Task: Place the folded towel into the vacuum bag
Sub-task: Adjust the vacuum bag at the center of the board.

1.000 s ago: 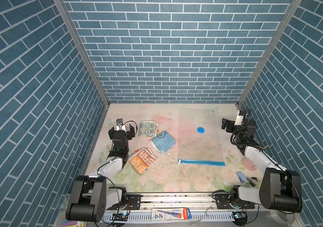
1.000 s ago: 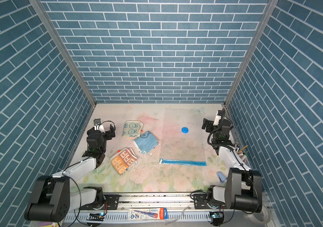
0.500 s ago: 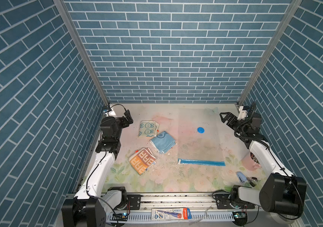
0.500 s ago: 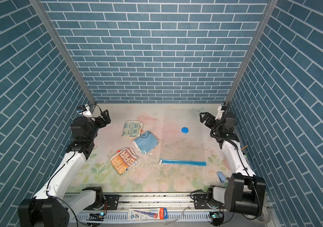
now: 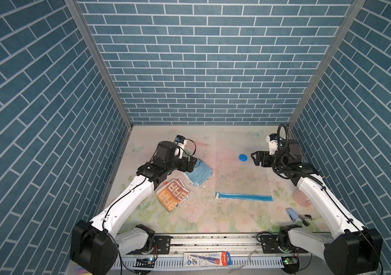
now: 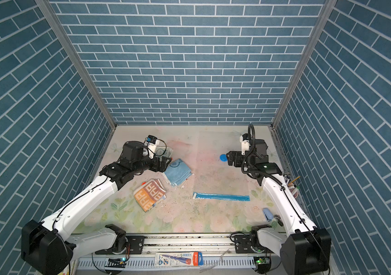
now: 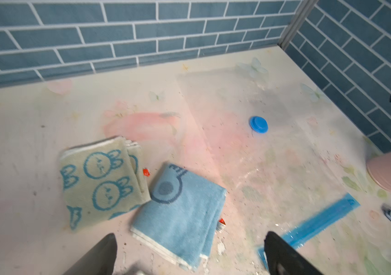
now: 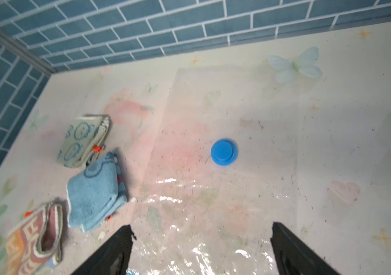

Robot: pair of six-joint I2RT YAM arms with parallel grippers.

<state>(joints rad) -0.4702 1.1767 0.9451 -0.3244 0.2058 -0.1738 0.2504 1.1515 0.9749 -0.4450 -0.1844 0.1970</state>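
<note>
While left gripper [image 7: 189, 238] and right gripper [image 8: 201, 227] gape empty, the vacuum bag [image 5: 242, 176] lies flat — clear, blue-zipped.

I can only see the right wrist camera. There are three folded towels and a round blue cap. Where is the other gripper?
Observer: The left gripper is at the far corner of the blue towel. Its jaws are open and it holds nothing.
Operator: Which end of the bag has the zipper?
Observer: The vacuum bag has its blue zip strip at the end nearest the robot's base.
Operator: Is there anything else I can't see?
Observer: A pink round thing sits beside the right arm, which partly hides it.
</note>
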